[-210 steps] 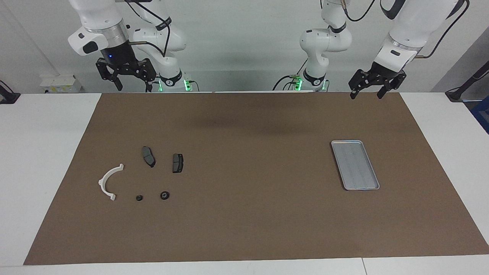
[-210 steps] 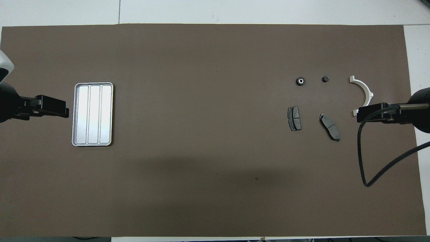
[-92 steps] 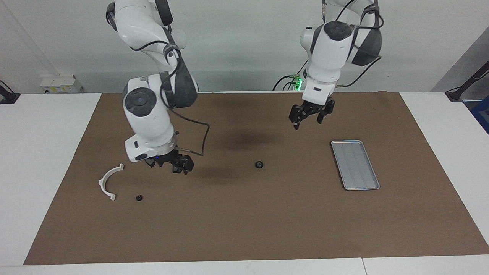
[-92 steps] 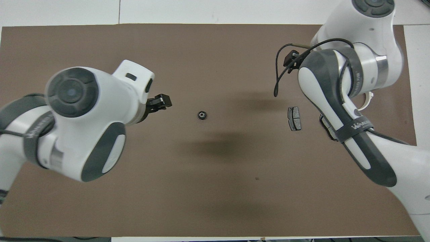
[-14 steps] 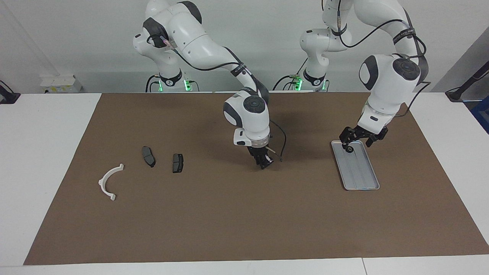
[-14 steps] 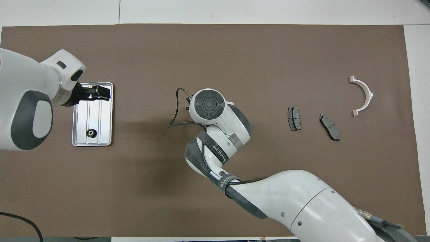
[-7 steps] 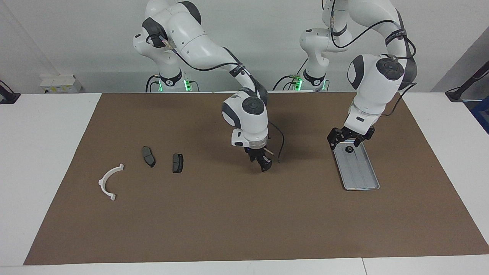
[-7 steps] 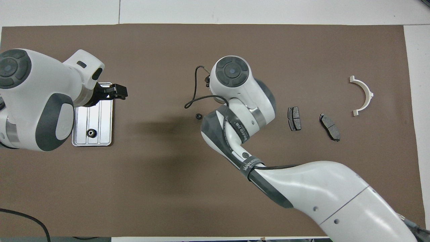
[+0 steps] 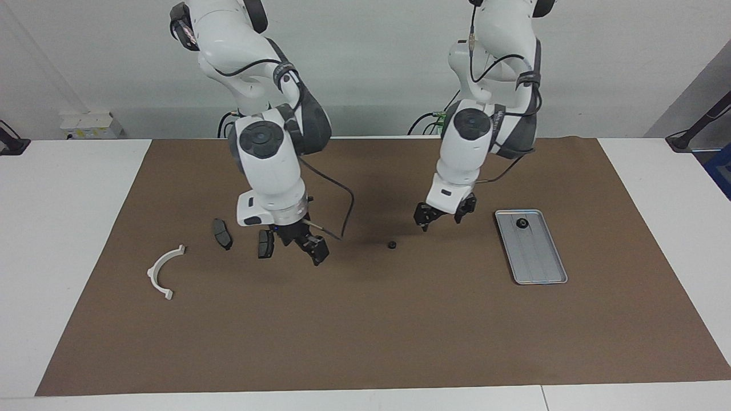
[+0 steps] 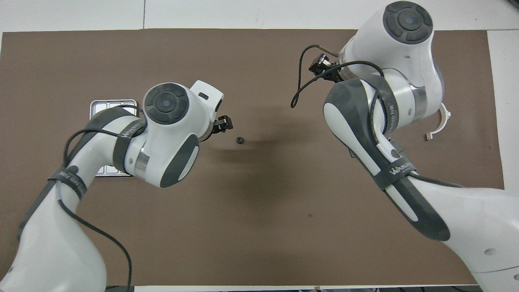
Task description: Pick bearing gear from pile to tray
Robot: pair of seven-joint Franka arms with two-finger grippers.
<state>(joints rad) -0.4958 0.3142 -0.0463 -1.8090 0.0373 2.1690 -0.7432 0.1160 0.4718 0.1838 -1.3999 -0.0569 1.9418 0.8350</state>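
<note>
One small black bearing gear [image 9: 392,245] [image 10: 239,140] lies on the brown mat midway between the arms. Another bearing gear [image 9: 521,223] sits in the silver tray [image 9: 539,268], at the tray's end nearer the robots. The pile holds two dark brake-pad plates [image 9: 221,233] [image 9: 265,244] and a white curved bracket [image 9: 163,271]. My left gripper [image 9: 442,217] [image 10: 222,123] hangs open over the mat between the loose gear and the tray. Over the mat beside the pads, my right gripper [image 9: 308,246] is open and holds nothing. The overhead view shows it beside its own wrist.
The brown mat [image 9: 365,331] covers most of the white table. In the overhead view the left arm hides most of the tray [image 10: 109,104], and the right arm covers the pads and part of the bracket [image 10: 445,117].
The right gripper has drawn back from mid-mat toward the pile, leaving a gear lying there. The left gripper has swung from over the tray toward that gear.
</note>
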